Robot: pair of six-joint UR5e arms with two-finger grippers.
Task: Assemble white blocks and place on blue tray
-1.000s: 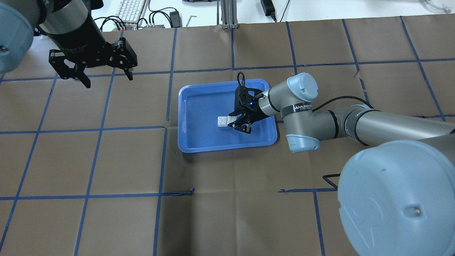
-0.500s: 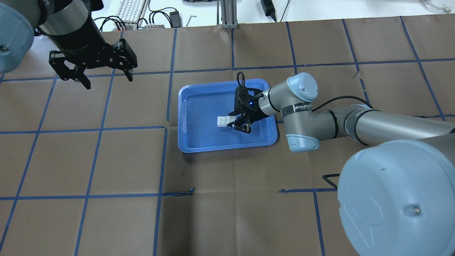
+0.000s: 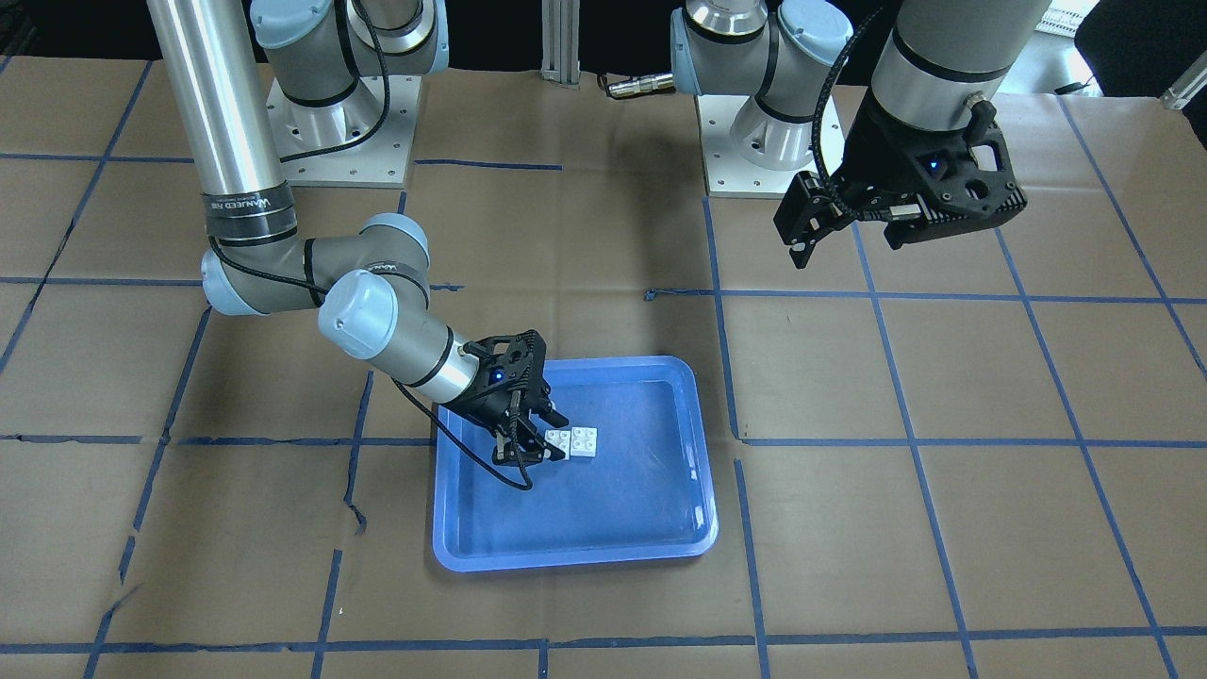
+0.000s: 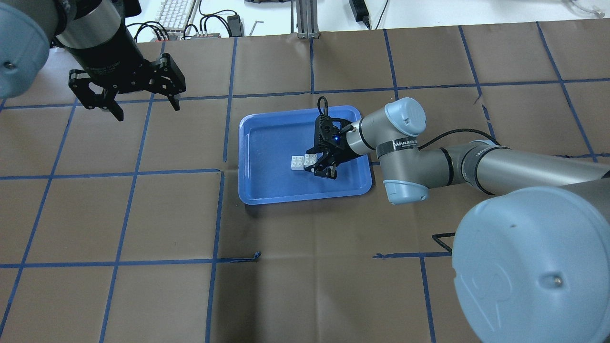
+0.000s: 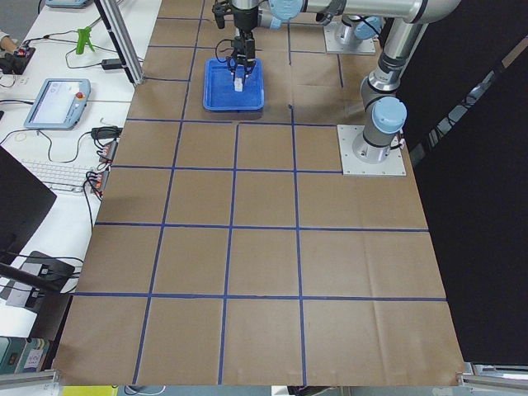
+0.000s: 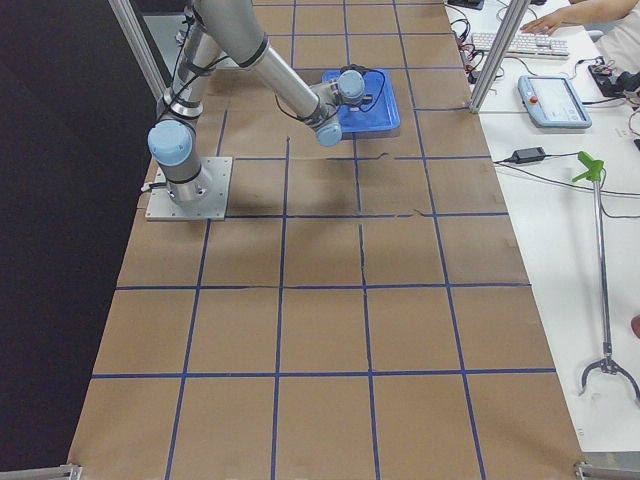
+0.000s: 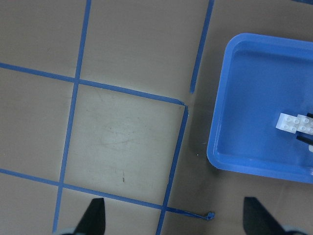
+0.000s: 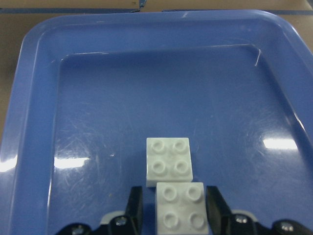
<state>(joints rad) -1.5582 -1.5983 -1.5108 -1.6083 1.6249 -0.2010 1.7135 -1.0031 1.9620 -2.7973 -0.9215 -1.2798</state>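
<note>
Two white blocks (image 4: 298, 163) (image 3: 584, 439) lie together on the floor of the blue tray (image 4: 305, 197) (image 3: 566, 556). In the right wrist view the nearer block (image 8: 180, 208) overlaps the edge of the farther one (image 8: 168, 161). My right gripper (image 4: 318, 164) (image 3: 552, 436) (image 8: 176, 210) is low in the tray and open, one finger on each side of the nearer block, with a small gap on one side. My left gripper (image 4: 147, 112) (image 3: 849, 247) hangs open and empty above the table, well away from the tray. Its wrist view shows the tray (image 7: 220, 156) and the blocks (image 7: 296, 124).
Brown paper with a blue tape grid (image 4: 221, 171) covers the table. Both arm bases (image 3: 339, 141) stand at the robot's side. A keyboard and cables (image 4: 176, 14) lie beyond the far edge. The tray (image 5: 223, 99) (image 6: 385, 115) looks small in the side views.
My right gripper's fingers have spread a little off the nearer block, which now shows more fully. The blocks stay put in the tray. My left gripper has drifted slightly.
</note>
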